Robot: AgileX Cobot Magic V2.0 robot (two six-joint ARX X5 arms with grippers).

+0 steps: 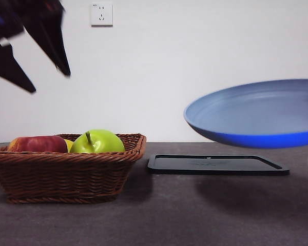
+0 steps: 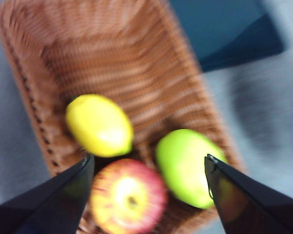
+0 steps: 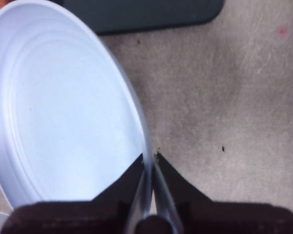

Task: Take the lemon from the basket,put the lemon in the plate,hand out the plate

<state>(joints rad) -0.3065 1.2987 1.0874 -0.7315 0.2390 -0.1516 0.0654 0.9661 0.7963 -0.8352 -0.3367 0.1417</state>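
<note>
Overhead, the left gripper (image 2: 147, 163) hangs spread wide above the basket (image 1: 66, 169), where the lemon (image 2: 99, 125) lies beside a green apple (image 2: 185, 165) and a red apple (image 2: 128, 195). Right gripper (image 3: 150, 157) pinches the plate (image 1: 256, 115) rim, held above the black tray (image 1: 218, 165).

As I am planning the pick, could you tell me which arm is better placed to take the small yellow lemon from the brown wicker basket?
Left. The left gripper hovers open over the brown wicker basket, above the small yellow lemon; the right gripper is shut on the light blue round plate.
</note>
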